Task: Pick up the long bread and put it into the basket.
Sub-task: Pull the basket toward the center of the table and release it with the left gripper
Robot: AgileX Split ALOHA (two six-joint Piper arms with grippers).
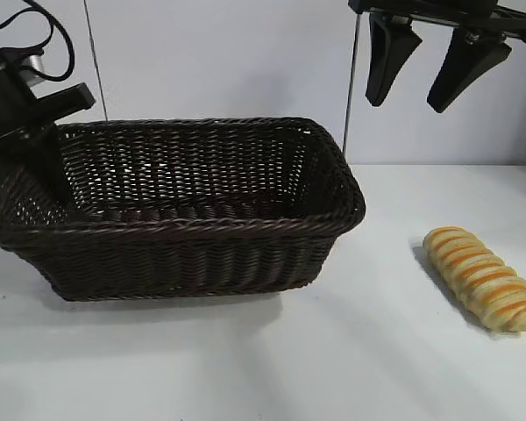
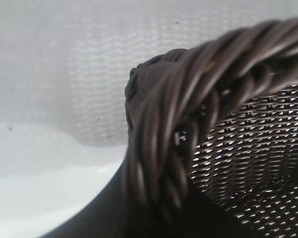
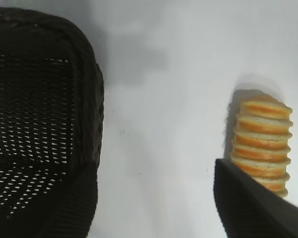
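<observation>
A: In the exterior view we see the large rectangular dark brown woven wicker basket (image 1: 202,206) filling the left and centre of the frame on the white counter (image 1: 333,351). What do we have at the right?

B: The long bread (image 1: 483,277), a golden-yellow ridged loaf with orange-brown stripes, lies on the counter at the lower right, well apart from the basket and outside it. At the upper right the right tool (image 1: 428,72) hangs high above the counter with its two black fingers (image 1: 387,57) standing apart and nothing between them.

A: And at the upper left we see the left tool (image 1: 35,140), a black body pressed against the basket's left end at the braided rim. Its tips are hidden by the weave there, so from this view we cannot tell how they stand.

B: In the left wrist view we see the basket's braided rim (image 2: 188,114) very near, curving across the right half of the frame, the open weave of the inner wall at the lower right and the white counter (image 2: 49,188) at the left. A dark shape sits along the bottom edge, touching the rim; the tips look drawn nearly together, though what they pinch, if anything, we cannot tell.

A: In the right wrist view we find the basket (image 3: 39,124) at the left of the frame and the long bread (image 3: 262,144) at the right, on the bare counter (image 3: 159,148) between them.

B: One dark finger (image 3: 248,208) of the right tool juts in at the lower right, overlapping the loaf's near end in the picture.
</observation>
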